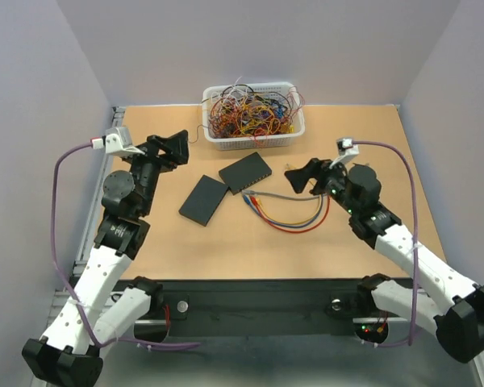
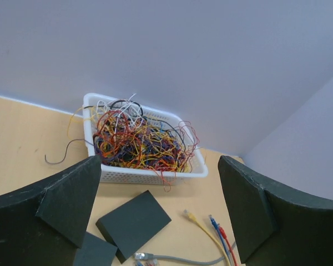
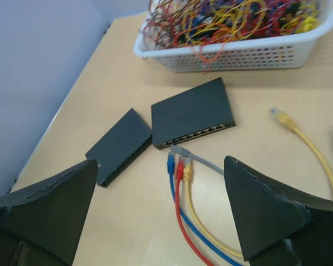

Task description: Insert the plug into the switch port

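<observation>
Two hands, both spread wide and empty, touching nothing: right hand (image 1: 305,177) hovers near the cable loop, left hand (image 1: 173,149) over the tabletop's (image 1: 371,137) left side.

Switch port (image 3: 197,134): one of a row along the near edge of the farther black box (image 3: 191,111). A second black box (image 3: 119,145) lies just beside it.

Plug (image 3: 180,150): grey, lying just before that row, beside three coloured plugs (image 3: 180,168).

Step, as judged: approach to grasp. Advice: pinch the plug behind its head, hold it level with the opening, and brace the box with the left hand.

Table (image 1: 371,161) with switches (image 1: 245,172), cables (image 1: 294,219), basket (image 1: 254,142)
</observation>
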`<control>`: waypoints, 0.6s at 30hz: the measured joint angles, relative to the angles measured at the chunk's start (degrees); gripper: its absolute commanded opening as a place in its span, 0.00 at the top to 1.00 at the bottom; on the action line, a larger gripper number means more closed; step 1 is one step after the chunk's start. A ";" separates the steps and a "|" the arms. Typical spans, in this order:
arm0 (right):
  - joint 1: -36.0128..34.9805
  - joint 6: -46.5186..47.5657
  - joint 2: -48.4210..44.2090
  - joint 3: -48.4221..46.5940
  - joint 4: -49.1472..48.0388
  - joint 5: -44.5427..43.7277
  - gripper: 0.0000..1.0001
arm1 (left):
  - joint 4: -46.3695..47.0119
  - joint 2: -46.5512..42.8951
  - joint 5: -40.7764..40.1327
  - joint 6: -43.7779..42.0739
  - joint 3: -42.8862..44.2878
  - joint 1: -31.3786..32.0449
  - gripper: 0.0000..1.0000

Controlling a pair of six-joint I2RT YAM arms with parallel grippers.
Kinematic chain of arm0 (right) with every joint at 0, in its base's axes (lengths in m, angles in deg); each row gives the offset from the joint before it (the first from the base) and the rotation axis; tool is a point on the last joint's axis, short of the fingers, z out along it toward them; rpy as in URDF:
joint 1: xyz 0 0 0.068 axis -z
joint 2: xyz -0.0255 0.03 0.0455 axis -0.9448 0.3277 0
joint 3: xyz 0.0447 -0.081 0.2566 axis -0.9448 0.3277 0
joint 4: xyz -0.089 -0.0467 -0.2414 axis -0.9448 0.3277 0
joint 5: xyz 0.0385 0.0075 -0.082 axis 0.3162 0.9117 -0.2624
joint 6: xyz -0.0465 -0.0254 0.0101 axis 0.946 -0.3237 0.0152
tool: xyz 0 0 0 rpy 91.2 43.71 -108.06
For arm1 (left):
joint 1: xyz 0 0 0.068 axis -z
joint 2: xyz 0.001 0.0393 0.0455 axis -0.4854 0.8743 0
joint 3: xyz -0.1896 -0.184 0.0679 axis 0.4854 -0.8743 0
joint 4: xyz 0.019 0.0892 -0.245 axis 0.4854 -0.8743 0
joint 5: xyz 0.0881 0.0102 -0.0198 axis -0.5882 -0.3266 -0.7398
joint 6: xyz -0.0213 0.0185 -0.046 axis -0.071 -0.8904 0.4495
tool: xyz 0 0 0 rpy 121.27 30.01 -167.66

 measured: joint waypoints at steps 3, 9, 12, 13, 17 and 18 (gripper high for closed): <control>-6.91 2.23 3.87 -3.23 2.21 -4.00 0.00 | -7.93 0.59 -2.16 0.07 6.86 0.02 0.01; -18.67 8.31 14.32 -12.39 9.16 -12.94 0.14 | -13.75 -3.04 -0.37 -5.55 10.91 -0.04 0.01; -19.04 9.40 18.16 -14.36 10.75 -13.46 0.43 | -14.58 -6.01 3.19 -9.01 7.69 -0.02 0.04; -19.04 9.66 19.71 -14.73 11.21 -13.20 0.43 | -16.02 -6.69 3.26 -9.14 7.37 0.02 0.04; -19.02 9.92 26.16 -16.57 12.92 -12.09 0.58 | -20.79 -4.48 0.81 -11.63 7.39 0.00 0.09; -19.06 10.03 28.00 -17.18 13.16 -11.69 0.59 | -21.81 -3.48 0.48 -12.04 7.39 0.00 0.09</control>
